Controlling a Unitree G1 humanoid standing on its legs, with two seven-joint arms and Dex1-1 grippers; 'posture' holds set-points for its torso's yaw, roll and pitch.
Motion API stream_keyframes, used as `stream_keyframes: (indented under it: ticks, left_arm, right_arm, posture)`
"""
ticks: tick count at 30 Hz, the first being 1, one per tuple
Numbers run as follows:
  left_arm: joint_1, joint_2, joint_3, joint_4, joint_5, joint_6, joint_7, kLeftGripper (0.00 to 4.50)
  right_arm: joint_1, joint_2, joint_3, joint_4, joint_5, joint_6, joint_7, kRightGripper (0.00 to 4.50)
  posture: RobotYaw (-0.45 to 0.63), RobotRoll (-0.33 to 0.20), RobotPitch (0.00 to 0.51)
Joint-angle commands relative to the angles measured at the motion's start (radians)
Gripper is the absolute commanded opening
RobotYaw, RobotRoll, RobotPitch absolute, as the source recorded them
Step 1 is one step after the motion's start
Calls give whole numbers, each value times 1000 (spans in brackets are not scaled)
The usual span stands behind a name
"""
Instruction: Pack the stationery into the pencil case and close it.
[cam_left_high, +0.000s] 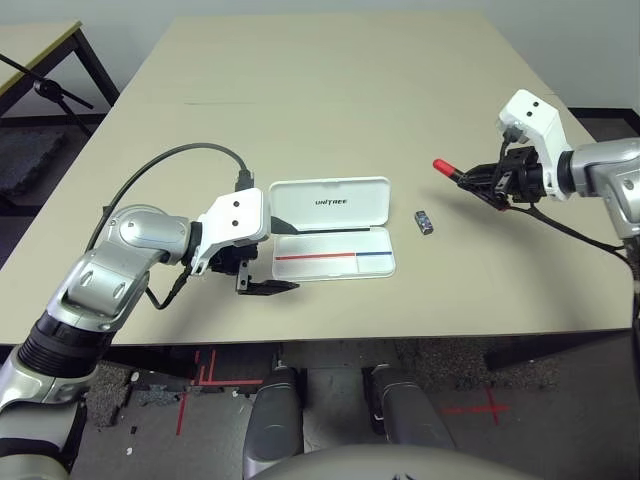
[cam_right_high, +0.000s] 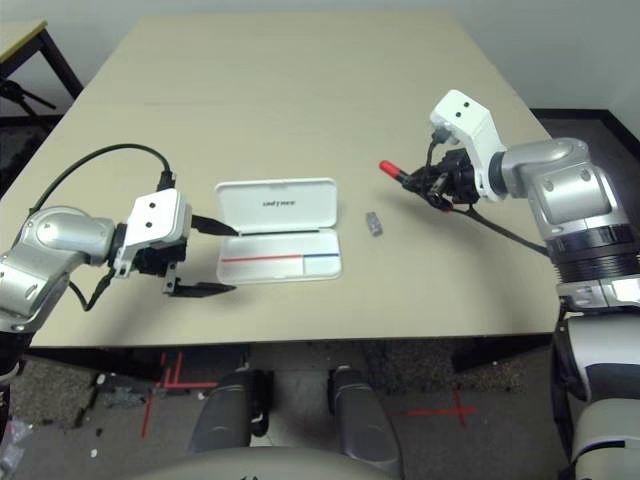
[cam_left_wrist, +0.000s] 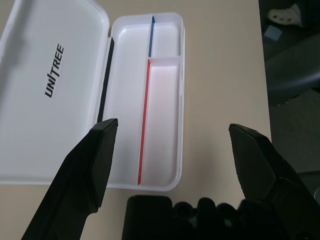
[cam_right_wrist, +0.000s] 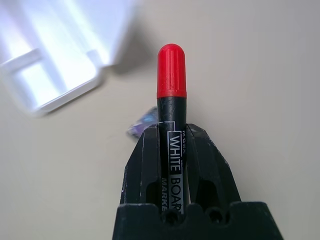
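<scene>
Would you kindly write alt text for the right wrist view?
The right gripper is shut on a red-capped whiteboard marker above the tan table, with a corner of the open white pencil case beyond it.

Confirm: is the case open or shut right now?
Open: the case has its lid folded back flat, both tray compartments exposed and empty.

Pencil case (cam_left_high: 332, 228) mid-table (cam_left_high: 330, 90), small block (cam_left_high: 425, 222) just right (marker (cam_left_high: 447, 170) farther right)

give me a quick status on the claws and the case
Left claw open beside open pencil case. Right claw shut on red marker, held above table. Small block lies between marker and case.
</scene>
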Motion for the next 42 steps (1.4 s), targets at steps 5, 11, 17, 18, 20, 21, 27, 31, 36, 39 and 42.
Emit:
stream_keyframes:
  ticks: [5, 11, 17, 18, 20, 21, 27, 31, 36, 39, 42]
  left_arm:
    - [18, 42, 25, 35, 11, -26, -10, 4500]
    - [34, 46, 37, 10, 4, -8, 7, 4500]
    - [64, 49, 51, -18, -2, 11, 24, 4500]
    - [68, 49, 52, -23, -3, 14, 26, 4500]
    - [72, 49, 53, -29, -5, 20, 31, 4500]
    - [73, 49, 54, -32, -5, 23, 32, 4500]
    - [72, 45, 51, -40, -4, 35, 40, 4500]
    - [71, 44, 48, -46, -3, 40, 45, 4500]
    - [72, 41, 45, -50, -1, 43, 50, 4500]
    - [77, 41, 45, -55, -2, 45, 54, 4500]
    - [83, 41, 47, -57, -1, 43, 58, 4500]
  right_arm:
    - [-36, 14, 109, -72, -46, -82, 154, 466]
    - [-87, 140, 152, -81, -37, -47, 172, 466]
    - [-99, 242, 177, -112, -41, -11, 158, 466]
    - [-103, 264, 185, -112, -46, -6, 147, 466]
    - [-108, 302, 201, -115, -57, -3, 127, 466]
    - [-110, 320, 210, -113, -65, -6, 114, 466]
    - [-110, 430, 254, -72, -133, -65, 13, 466]
    - [-108, 457, 268, -55, -153, -95, -1, 466]
    - [-123, 498, 286, 1, -205, -153, -39, 466]
    - [-122, 512, 289, 20, -221, -174, -43, 466]
    - [-116, 520, 290, 24, -227, -187, -42, 816]
  posture:
    - [26, 0, 122]
    - [50, 0, 126]
    - [64, 0, 130]
    - [67, 0, 130]
    - [72, 0, 131]
    - [73, 0, 131]
    - [79, 0, 130]
    - [81, 0, 129]
    - [89, 0, 127]
    - [92, 0, 127]
    - [96, 0, 127]
